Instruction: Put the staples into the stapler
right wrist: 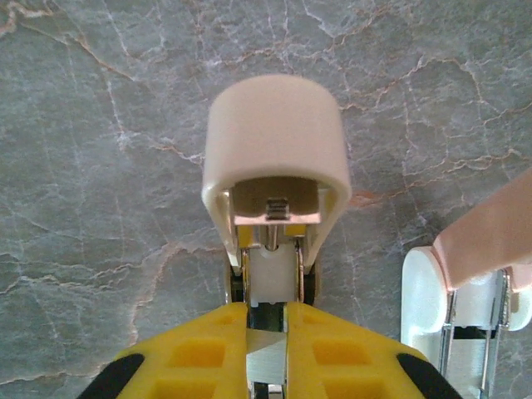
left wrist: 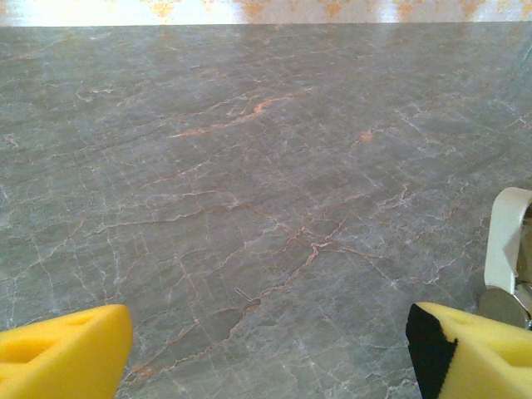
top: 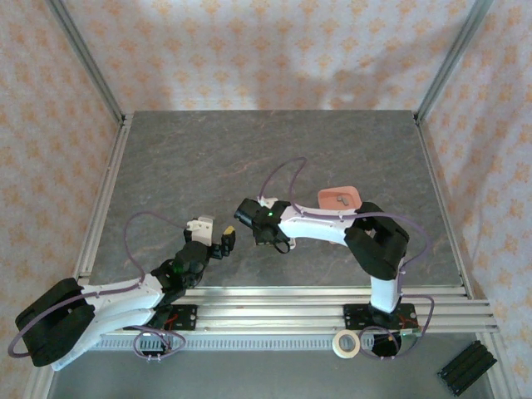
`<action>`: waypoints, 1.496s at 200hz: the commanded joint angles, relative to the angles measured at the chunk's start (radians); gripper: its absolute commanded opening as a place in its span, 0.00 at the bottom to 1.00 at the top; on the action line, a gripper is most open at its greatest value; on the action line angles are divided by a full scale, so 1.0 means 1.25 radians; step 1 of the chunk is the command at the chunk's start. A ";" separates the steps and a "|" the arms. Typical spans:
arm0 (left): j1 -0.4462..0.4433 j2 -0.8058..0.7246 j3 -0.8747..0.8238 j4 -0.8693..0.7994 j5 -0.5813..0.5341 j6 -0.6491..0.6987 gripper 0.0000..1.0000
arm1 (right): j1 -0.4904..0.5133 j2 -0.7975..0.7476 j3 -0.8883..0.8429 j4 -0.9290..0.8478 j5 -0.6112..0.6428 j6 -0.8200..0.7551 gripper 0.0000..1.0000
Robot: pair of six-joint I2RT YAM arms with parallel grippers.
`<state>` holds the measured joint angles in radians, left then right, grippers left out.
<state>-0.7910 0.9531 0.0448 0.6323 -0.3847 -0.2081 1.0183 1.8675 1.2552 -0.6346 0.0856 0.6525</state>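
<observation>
**Top external: stapler pinched, staples off to the right**

Left pincer (top: 226,241) is spread wide and holds nothing. It is aimed across the bare table (left wrist: 249,166).

Right pincer (right wrist: 266,320) is pressed onto the base of the cream stapler (right wrist: 274,141). The lid is swung up and the long axis runs straight away from my fingers. A second stapler (right wrist: 465,283), pink-lidded, lies just beside it on the right.

Staples (top: 342,199): faint flecks on the salmon-pink tray (top: 324,196), as I judge it. They are too small to read their axis.

The tray sits right of the right pincer, behind that arm's forearm. The right arm is nearer but occupied. The left pincer is free but would have to reach across.

Surface: flat grey marbled slab with rust veins.

Room: peach patterned cloth walls, aluminium rails along the edges.
</observation>
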 commanded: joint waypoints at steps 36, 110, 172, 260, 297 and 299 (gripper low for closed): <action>0.006 -0.008 0.002 -0.021 -0.018 0.011 0.87 | 0.010 -0.001 -0.007 -0.028 0.032 0.009 0.15; 0.006 -0.009 0.004 -0.021 -0.015 0.011 0.87 | 0.003 -0.055 -0.013 -0.001 0.055 -0.027 0.15; 0.007 -0.005 0.010 -0.022 -0.010 0.013 0.87 | -0.004 -0.037 -0.024 0.016 0.041 -0.031 0.15; 0.006 -0.002 0.011 -0.020 -0.010 0.014 0.87 | -0.008 -0.018 -0.032 0.025 0.021 -0.028 0.15; 0.006 0.000 0.011 -0.020 -0.009 0.014 0.87 | -0.007 -0.011 -0.032 0.016 0.022 -0.025 0.15; 0.006 0.000 0.011 -0.020 -0.010 0.014 0.87 | -0.007 -0.011 -0.032 0.015 0.022 -0.024 0.15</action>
<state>-0.7910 0.9524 0.0448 0.6319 -0.3824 -0.2077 1.0126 1.8336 1.2255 -0.6041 0.0975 0.6228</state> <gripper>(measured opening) 0.871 0.153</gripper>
